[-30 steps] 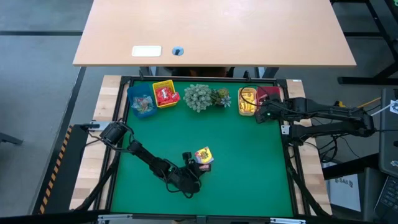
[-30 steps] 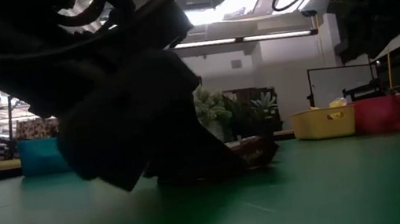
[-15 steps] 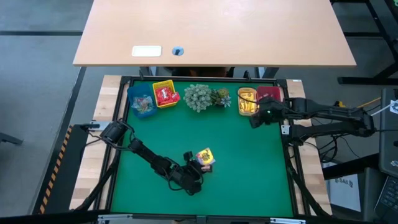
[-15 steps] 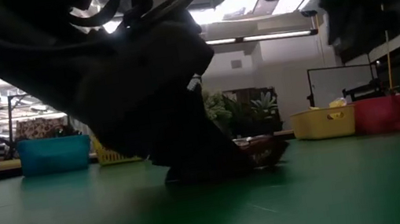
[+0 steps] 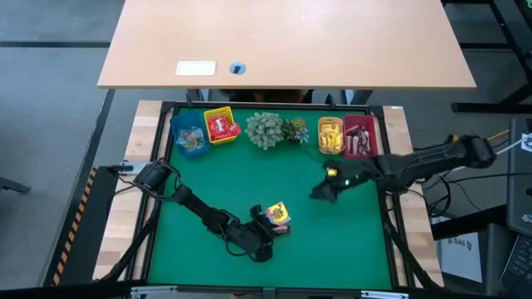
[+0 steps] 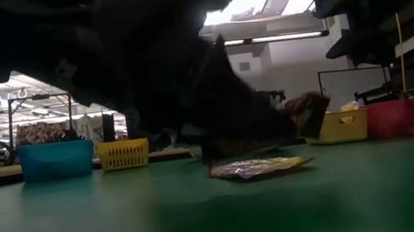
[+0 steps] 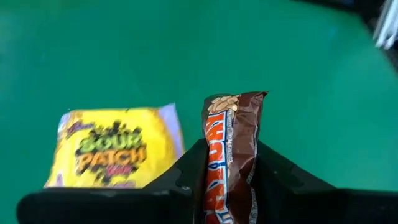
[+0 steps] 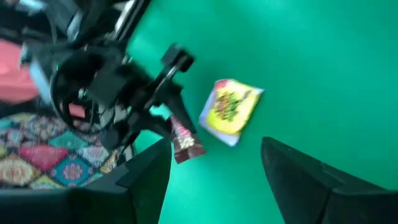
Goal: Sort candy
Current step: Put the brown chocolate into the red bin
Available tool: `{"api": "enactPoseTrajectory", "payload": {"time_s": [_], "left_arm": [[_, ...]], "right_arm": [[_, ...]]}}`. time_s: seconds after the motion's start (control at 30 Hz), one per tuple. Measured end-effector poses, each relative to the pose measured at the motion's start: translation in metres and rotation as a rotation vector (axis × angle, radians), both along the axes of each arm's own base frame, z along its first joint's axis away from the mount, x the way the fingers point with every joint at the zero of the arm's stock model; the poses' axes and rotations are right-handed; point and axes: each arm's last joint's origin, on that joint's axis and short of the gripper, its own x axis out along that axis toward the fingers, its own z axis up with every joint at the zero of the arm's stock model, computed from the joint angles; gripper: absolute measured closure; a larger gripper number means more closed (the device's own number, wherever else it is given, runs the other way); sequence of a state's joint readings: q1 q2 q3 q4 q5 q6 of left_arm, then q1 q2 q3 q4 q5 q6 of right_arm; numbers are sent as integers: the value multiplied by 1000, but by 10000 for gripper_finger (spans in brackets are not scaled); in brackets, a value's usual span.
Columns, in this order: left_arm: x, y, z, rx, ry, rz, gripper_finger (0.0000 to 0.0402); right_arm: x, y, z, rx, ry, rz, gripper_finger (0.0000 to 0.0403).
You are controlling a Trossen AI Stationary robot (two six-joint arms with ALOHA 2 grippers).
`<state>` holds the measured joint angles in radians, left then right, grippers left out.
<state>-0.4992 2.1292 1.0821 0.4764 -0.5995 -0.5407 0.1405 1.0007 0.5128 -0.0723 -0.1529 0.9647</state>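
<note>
My left gripper (image 5: 270, 224) is near the middle of the green mat, shut on a dark brown-red candy bar (image 7: 229, 149). A yellow square candy packet (image 7: 115, 149) lies flat on the mat just beside it, and also shows as the yellow packet (image 5: 279, 213) from above. My right gripper (image 5: 319, 194) hovers open to the right of this candy; its fingers (image 8: 149, 168) are wide apart with nothing between them. The held bar (image 8: 185, 142) and the packet (image 8: 230, 109) lie ahead of it. My left gripper pinches the bar between its two fingers by its long sides (image 7: 211, 177). The bar runs along the fingers and its free end (image 7: 235, 101) sticks out past the tips. The fingers slant down from the table's near left. The bar (image 6: 309, 114) is lifted clear of the mat, tilted.
Along the far edge stand a blue bin (image 5: 189, 139), a yellow bin (image 5: 221, 126), a grey-green plant cluster (image 5: 274, 129), an orange bin (image 5: 330, 134) and a red bin (image 5: 360, 137), all holding candy. The green mat (image 5: 332, 249) is bare on the right and near side.
My left gripper has rolled and raised the brown bar, which lay on the mat beside the yellow packet and now hangs clear of it. My right gripper has come from above the orange and red bins toward the table's near edge and middle, sinking and tipping forward.
</note>
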Motion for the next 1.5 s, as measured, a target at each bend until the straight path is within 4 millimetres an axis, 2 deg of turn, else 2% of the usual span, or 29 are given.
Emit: {"api": "enactPoseTrajectory", "payload": {"time_s": [0.37,0.57,0.77,1.07,1.27,1.5], "left_arm": [[9,9,8,-51,-87,33,316],[14,15,11,-88,-120,19,316],[15,16,12,-93,-124,19,316],[16,14,14,-122,-135,-20,316],[16,14,14,-127,-133,-28,316],[17,14,15,-134,-149,-30,316]], "right_arm": [[8,76,-19,-207,-173,25,155],[13,102,-39,-280,-206,62,155],[25,117,-52,-397,-198,128,155],[52,136,-51,-572,-216,228,155],[53,136,-50,-625,-137,259,155],[53,135,-51,-655,-125,257,155]]}}
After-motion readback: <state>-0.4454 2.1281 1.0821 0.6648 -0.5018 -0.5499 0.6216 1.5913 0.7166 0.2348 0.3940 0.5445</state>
